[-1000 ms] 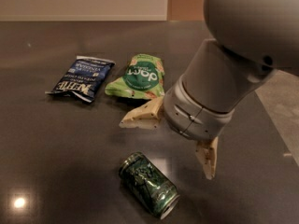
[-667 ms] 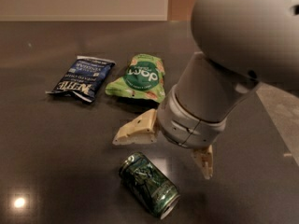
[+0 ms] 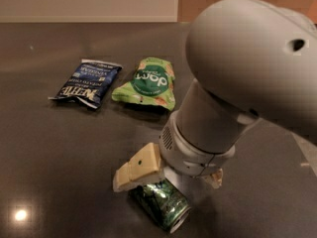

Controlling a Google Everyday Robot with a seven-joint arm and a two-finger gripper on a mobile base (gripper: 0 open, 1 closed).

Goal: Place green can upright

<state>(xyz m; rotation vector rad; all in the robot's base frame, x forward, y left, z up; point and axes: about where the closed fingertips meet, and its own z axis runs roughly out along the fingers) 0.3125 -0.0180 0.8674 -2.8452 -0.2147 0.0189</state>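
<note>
**Gripper lowered onto fallen green can**

Since the earlier frames, the gripper [image 3: 167,183] had descended to stand directly over the green can [image 3: 161,206]. Its jaws were spread wide, one finger on either side of the can, not closed on it. The can lay on its side on the dark table [image 3: 49,148]. Well beyond the can lay a light green snack bag [image 3: 147,83] and a blue snack bag [image 3: 86,82]. The arm housing [image 3: 247,73] blocked the view beyond the can to the right.
</note>
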